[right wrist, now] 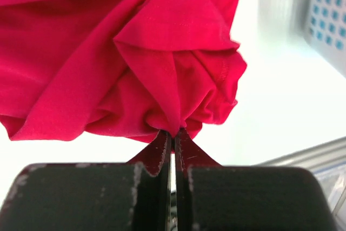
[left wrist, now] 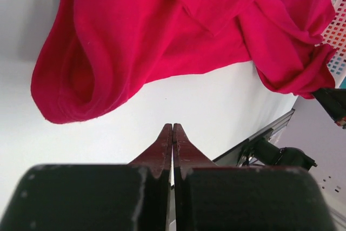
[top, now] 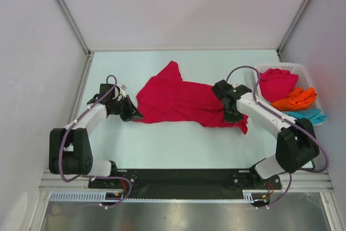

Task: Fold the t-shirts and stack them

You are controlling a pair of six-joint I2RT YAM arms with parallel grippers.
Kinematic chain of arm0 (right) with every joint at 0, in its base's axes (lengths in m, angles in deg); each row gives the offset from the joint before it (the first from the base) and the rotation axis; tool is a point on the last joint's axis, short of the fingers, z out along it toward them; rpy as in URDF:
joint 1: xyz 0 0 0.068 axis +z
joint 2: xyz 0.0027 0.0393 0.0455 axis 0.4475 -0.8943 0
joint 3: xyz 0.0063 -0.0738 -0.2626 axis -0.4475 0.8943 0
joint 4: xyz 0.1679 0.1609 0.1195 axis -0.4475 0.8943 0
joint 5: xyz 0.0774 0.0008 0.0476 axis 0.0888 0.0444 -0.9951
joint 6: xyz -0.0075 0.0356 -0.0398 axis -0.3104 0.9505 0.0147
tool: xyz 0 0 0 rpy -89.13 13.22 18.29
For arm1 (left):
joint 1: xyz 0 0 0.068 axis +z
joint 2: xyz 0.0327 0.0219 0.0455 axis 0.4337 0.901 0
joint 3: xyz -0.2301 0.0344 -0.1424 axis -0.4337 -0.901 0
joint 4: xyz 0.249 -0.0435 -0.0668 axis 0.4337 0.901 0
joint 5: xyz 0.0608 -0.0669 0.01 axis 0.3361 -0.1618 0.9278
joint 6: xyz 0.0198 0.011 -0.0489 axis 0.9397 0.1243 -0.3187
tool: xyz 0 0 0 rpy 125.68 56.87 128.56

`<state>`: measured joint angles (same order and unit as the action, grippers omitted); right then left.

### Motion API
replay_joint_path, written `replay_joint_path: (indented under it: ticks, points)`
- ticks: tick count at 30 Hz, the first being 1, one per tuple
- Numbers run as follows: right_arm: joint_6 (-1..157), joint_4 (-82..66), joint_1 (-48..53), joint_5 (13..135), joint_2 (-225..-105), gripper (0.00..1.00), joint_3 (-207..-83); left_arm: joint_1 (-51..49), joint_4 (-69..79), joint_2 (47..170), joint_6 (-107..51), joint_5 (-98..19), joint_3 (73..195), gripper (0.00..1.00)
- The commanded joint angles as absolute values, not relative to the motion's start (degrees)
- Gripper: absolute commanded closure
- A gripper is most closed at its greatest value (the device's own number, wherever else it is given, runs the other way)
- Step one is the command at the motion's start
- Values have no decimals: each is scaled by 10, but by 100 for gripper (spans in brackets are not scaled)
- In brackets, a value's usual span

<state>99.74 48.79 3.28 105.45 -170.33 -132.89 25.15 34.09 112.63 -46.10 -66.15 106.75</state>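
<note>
Left gripper (left wrist: pixel 173 127): fingers pressed together on nothing, tips just short of the crimson t-shirt (top: pixel 175 101) at its 9 o'clock edge; probably a missed pinch. Right gripper (right wrist: pixel 173 132): fingers pinching a bunched fold at the shirt's 3 o'clock end, presumably to pull it flat. Shirt: crumpled mid-desk (top: pixel 162 150), unfolded. Basket (top: pixel 288 66), 2 o'clock: red shirt (top: pixel 277 84), orange shirt (top: pixel 294 99), teal shirt (top: pixel 312 115), waiting.

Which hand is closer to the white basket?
Right. The right hand pinches the right end of the red shirt, just left of the basket. The left hand is by the shirt's left edge, much farther away.
</note>
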Motion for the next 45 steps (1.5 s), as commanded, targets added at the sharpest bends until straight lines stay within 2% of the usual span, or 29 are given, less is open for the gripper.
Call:
replay_joint_path:
  ticks: [1, 3, 4, 6, 7, 10, 11, 16, 20, 26, 29, 30, 32, 33, 34, 38, 45]
  points:
    - [1038, 557, 39, 1068, -1668, 100, -1333, 255, 325, 1104, -459, -673, 1058, 100]
    - [1040, 558, 40, 1062, -1667, 100, -1336, 255, 330, 1103, -456, -669, 1059, 96]
    - [1041, 558, 40, 1061, -1668, 100, -1339, 255, 333, 1101, -454, -660, 1061, 84]
    - [1042, 560, 41, 1058, -1672, 100, -1341, 255, 351, 1096, -445, -637, 1068, 54]
    - [1043, 560, 44, 1059, -1673, 100, -1344, 255, 355, 1095, -442, -607, 1074, 28]
    - [1044, 561, 47, 1057, -1672, 100, -1345, 255, 375, 1093, -433, -549, 1099, 4]
    - [1045, 564, 46, 1055, -1671, 100, -1345, 255, 384, 1096, -428, -530, 1106, 0]
    - [1047, 572, 50, 1051, -1654, 100, -1345, 270, 381, 1128, -424, -489, 1135, 0]
    - [1050, 589, 51, 1055, -1641, 100, -1348, 270, 356, 1173, -432, -498, 1134, 1]
    - [1052, 602, 50, 1060, -1626, 100, -1356, 271, 345, 1177, -439, -506, 1129, 3]
    - [1050, 600, 51, 1055, -1626, 100, -1360, 271, 333, 1180, -443, -522, 1115, 12]
    - [1050, 599, 51, 1054, -1626, 100, -1360, 271, 328, 1182, -449, -527, 1112, 23]
    - [1050, 597, 51, 1052, -1625, 100, -1359, 270, 316, 1187, -453, -541, 1103, 39]
    - [1048, 597, 51, 1053, -1625, 100, -1358, 269, 310, 1189, -457, -549, 1101, 54]
    - [1048, 597, 51, 1054, -1624, 100, -1357, 270, 307, 1190, -459, -556, 1098, 59]
    - [1048, 597, 51, 1055, -1618, 100, -1355, 268, 302, 1190, -464, -585, 1092, 63]
    - [1049, 588, 50, 1042, -1618, 100, -1348, 263, 300, 1179, -466, -607, 1085, 58]
